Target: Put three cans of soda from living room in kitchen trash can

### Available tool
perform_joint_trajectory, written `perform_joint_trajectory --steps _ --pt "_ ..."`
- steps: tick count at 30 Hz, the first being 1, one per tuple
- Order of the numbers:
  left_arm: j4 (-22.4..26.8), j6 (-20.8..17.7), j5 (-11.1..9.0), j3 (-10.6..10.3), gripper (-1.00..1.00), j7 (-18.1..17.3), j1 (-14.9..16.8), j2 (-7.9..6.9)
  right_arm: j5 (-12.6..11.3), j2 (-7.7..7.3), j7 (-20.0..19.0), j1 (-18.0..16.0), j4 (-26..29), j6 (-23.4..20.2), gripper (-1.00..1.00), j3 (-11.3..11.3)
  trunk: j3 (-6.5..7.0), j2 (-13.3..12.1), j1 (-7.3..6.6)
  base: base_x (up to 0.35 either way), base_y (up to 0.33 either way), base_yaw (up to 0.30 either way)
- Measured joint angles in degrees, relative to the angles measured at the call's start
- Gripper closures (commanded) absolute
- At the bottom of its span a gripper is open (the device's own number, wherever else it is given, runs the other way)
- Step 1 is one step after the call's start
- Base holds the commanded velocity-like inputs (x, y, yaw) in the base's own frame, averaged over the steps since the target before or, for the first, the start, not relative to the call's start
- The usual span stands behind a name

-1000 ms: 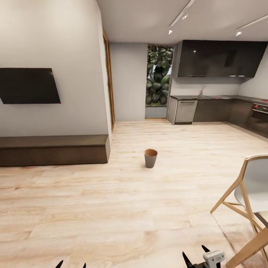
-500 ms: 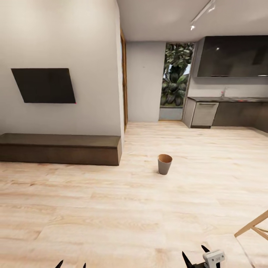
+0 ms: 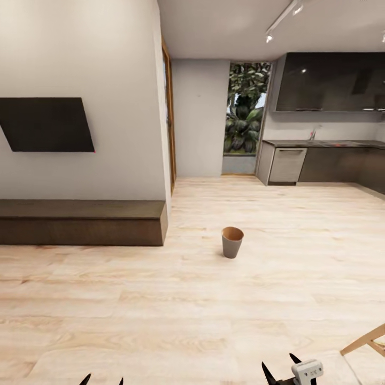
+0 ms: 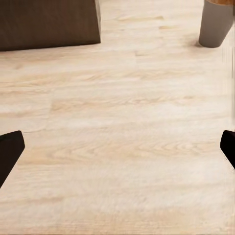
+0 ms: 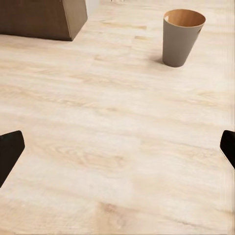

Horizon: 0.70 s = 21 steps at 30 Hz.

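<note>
Ahead on the bare wood floor [image 3: 160,310], well apart from the robot, stands the bin [image 3: 232,241], upright, nothing visible in its brown inside. Left gripper [image 4: 117,147] and right gripper [image 5: 117,147] both spread wide, holding nothing. No soda cans sighted. Judgement: note the bin's position, then turn toward the living room.

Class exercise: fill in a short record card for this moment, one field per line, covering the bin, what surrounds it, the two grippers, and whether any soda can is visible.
bin: trash can upright on the wood floor, apart from the furniture
bin interior: coppery brown, no can visible in the part that shows
nearby: low dark bench by the wall, under a wall-mounted screen
background: dark kitchen cabinets
left gripper: open, nothing between fingers
right gripper: open, nothing between fingers
soda cans in view: none
</note>
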<state>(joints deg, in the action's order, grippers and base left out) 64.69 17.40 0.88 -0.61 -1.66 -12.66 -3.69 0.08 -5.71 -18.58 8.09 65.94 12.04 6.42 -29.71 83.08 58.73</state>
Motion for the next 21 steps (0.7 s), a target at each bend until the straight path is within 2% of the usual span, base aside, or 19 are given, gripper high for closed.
perform_joint_trajectory --steps 13,21 --pt "0.0 0.0 0.0 0.0 -1.0 0.0 0.0 0.0 -0.1 -0.02 0.0 0.0 0.0 0.0 -1.0 0.1 0.45 0.0 0.0 0.304 0.0 -0.217" --pt "0.0 0.0 0.0 0.0 -1.0 0.0 0.0 0.0 -0.1 -0.01 0.0 0.0 0.0 0.0 -1.0 0.1 0.51 0.0 0.0 0.32 0.0 -0.047"
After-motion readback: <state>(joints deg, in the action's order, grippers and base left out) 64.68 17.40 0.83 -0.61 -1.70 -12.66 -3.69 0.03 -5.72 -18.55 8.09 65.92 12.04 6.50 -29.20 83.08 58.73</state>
